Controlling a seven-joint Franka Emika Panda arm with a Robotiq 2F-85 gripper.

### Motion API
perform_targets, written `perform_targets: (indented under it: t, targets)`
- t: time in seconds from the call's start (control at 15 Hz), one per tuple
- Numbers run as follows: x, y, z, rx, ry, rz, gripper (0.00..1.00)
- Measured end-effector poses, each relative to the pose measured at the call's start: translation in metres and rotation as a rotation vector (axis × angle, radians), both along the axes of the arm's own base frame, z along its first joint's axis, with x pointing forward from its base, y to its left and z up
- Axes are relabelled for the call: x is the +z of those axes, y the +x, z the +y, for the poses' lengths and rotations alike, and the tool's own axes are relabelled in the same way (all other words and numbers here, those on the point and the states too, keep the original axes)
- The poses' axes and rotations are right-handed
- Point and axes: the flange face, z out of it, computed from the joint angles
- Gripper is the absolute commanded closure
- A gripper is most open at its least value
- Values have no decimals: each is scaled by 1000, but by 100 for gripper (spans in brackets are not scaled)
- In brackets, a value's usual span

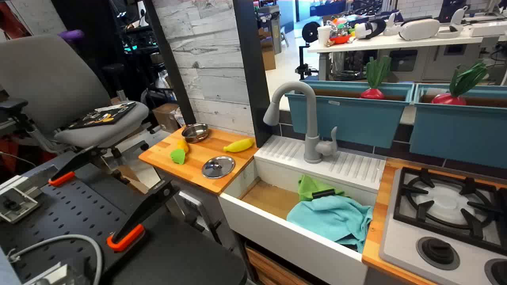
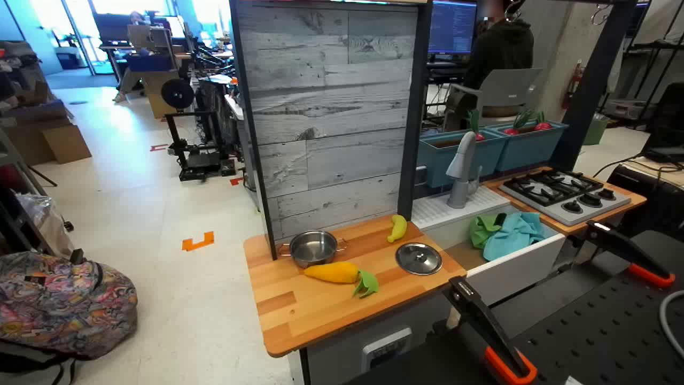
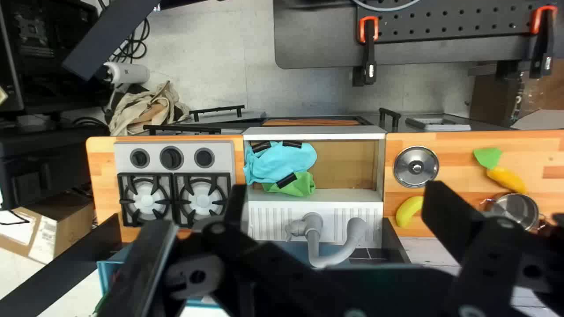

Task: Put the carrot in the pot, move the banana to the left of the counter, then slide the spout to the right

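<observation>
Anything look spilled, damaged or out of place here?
I see no spill or damage. Only the blue cloth and green cloth look untidy: crumpled in the sink, toward the stove, rather than folded.

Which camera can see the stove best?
The wrist view: it looks down on the stove, showing both burners and all three knobs. In an exterior view the stove is whole but smaller and slanted; in an exterior view the picture's edge cuts the stove off.

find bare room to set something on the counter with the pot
In an exterior view, the counter has two bare patches: between carrot and near edge, and the middle, bordered by carrot, pot, banana and lid. It is crowded between carrot and pot, and between banana and lid.
</observation>
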Motion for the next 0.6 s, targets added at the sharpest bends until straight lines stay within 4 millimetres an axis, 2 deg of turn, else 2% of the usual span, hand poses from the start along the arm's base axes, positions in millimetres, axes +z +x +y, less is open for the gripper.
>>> perform_targets:
  t: [0.27, 0.6]
  targets:
    - [-2, 2, 2, 5, 1, -2, 0]
    - [-31, 26, 24, 41, 45, -8, 0]
